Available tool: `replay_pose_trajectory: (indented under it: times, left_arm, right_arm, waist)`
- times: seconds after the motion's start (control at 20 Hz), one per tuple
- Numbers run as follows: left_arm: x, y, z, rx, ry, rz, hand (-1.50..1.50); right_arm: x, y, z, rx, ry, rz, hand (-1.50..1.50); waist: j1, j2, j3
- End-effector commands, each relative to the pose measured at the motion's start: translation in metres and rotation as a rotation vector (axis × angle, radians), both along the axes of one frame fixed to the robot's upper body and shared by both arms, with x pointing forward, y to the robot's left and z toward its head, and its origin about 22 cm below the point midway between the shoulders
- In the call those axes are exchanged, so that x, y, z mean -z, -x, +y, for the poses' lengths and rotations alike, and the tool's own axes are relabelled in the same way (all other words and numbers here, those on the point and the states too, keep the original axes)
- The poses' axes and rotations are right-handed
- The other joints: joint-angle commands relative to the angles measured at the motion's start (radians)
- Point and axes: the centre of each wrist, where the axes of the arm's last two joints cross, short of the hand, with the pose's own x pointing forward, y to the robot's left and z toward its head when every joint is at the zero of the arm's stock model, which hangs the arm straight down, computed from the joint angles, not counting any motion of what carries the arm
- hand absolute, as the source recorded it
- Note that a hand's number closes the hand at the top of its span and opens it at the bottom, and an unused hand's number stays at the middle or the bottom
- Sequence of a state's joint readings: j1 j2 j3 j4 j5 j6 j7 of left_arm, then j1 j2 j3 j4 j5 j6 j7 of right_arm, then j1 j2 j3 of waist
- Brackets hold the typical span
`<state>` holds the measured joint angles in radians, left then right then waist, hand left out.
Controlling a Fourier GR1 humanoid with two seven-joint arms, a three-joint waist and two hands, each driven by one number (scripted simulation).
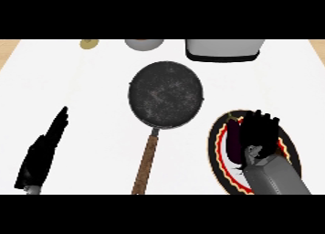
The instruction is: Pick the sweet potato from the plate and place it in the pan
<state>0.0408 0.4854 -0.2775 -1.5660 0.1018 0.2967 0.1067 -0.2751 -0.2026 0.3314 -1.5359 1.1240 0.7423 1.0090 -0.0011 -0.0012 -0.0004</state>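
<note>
A dark purple sweet potato (pixel 233 139) lies lengthwise on the left part of a black plate (pixel 290 151) with a red and yellow rim, at the lower right. My right hand (pixel 261 133) is over the plate, just right of the sweet potato and partly covering it, with its fingers pointing away and bent. It hides most of the plate's middle. The black pan (pixel 166 93) sits mid-counter with nothing in it, its brown handle (pixel 145 164) pointing toward me. At the far left my left hand (pixel 44 151) rests open, apart from everything.
Along the counter's far edge stand a grey and white appliance (pixel 222 49), a pale bowl (pixel 144 44) and a small yellowish object (pixel 89 44). The pan's rim lies a short way up and left of the plate.
</note>
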Motion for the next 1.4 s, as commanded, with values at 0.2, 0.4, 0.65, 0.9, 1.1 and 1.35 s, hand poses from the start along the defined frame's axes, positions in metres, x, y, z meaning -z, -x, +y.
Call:
replay_pose_trajectory:
  times: [0.2,0.4,0.65,0.9,1.1,1.35]
  left_arm:
    - [0.005,0.002,-0.005,-0.002,-0.006,-0.008,0.0]
    - [-0.001,-0.006,-0.015,0.011,0.004,0.0,0.0]
    - [-0.014,0.011,-0.003,0.025,0.012,0.009,0.0]
    - [-0.005,0.016,-0.012,0.009,-0.009,-0.004,0.0]
    - [0.007,0.0,0.0,0.004,0.0,-0.013,0.0]
    - [0.0,-0.001,0.004,0.016,-0.015,0.004,0.0]
  right_arm:
    - [0.016,0.012,0.002,0.119,0.1,0.057,-1.5]
    - [0.024,0.002,-0.025,0.11,0.11,0.037,-1.5]
    - [0.035,0.001,-0.024,0.126,0.107,0.033,-1.5]
    - [0.038,-0.007,-0.036,0.094,0.063,-0.009,1.5]
    - [0.064,0.009,-0.032,0.09,-0.005,-0.027,1.5]
    - [0.054,0.005,-0.05,0.114,-0.083,-0.01,1.5]
  waist:
    - [0.0,0.0,0.0]
    - [0.002,0.001,0.001]
    - [0.006,0.0,0.001]
    - [0.008,0.001,0.001]
    - [0.004,0.002,0.001]
    - [0.003,0.001,0.001]
